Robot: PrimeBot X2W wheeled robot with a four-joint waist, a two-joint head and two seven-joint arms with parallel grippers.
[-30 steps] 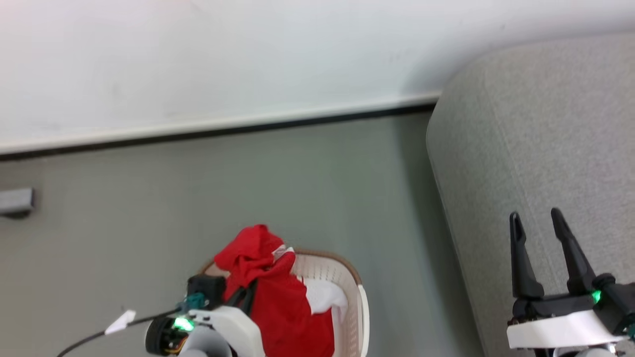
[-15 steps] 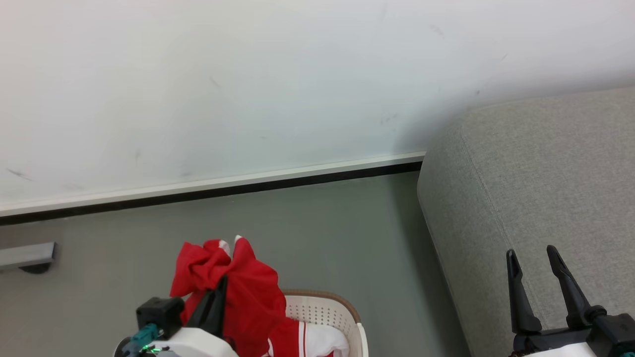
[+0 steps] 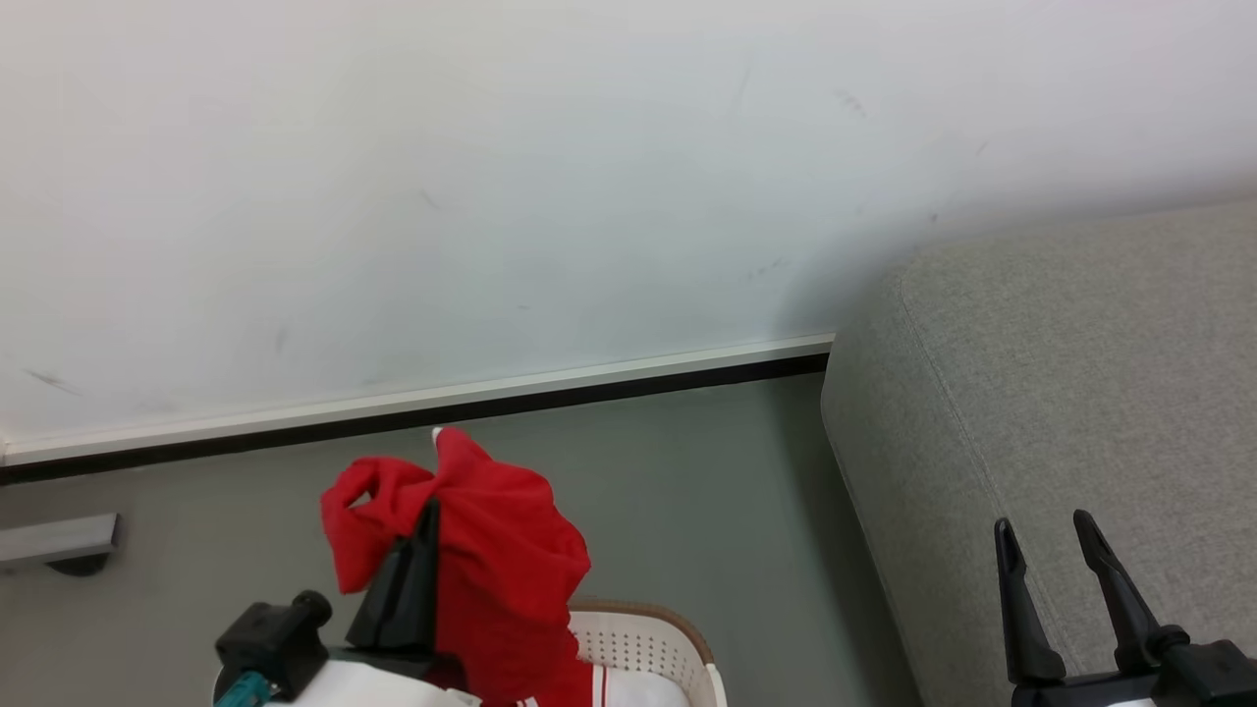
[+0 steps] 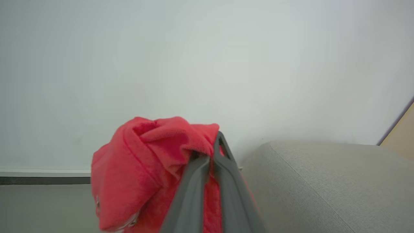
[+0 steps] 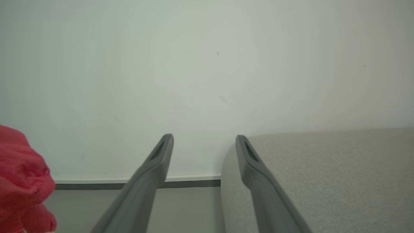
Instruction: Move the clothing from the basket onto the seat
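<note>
The red clothing (image 3: 501,570) is gathered in a soft lump, lifted above the basket (image 3: 678,628), and it hangs over the left gripper (image 4: 210,152). In the left wrist view the two dark fingers (image 4: 190,200) are pressed together, and a fold of the red fabric is pinched between them near the tips; the rest of the cloth falls to the left of the fingers. A small white tip shows at the top of the lump in the head view.

Below it, only the far part of the basket is in the picture, at the bottom edge, with its brown rim and perforated cream wall. Inside lies another garment (image 3: 628,689), red with a white stripe and a white part.

The basket stands on a grey-green floor (image 3: 687,491). To the right of it, apart from it, is the seat (image 3: 1080,393), light grey with a rounded corner and a seam. The right gripper (image 3: 1043,525) is over the seat's near part, its fingers spread and holding nothing.

Behind all this is a white wall (image 3: 589,177) with a pale baseboard (image 3: 589,378). A small grey object (image 3: 59,540) is at the left edge.
</note>
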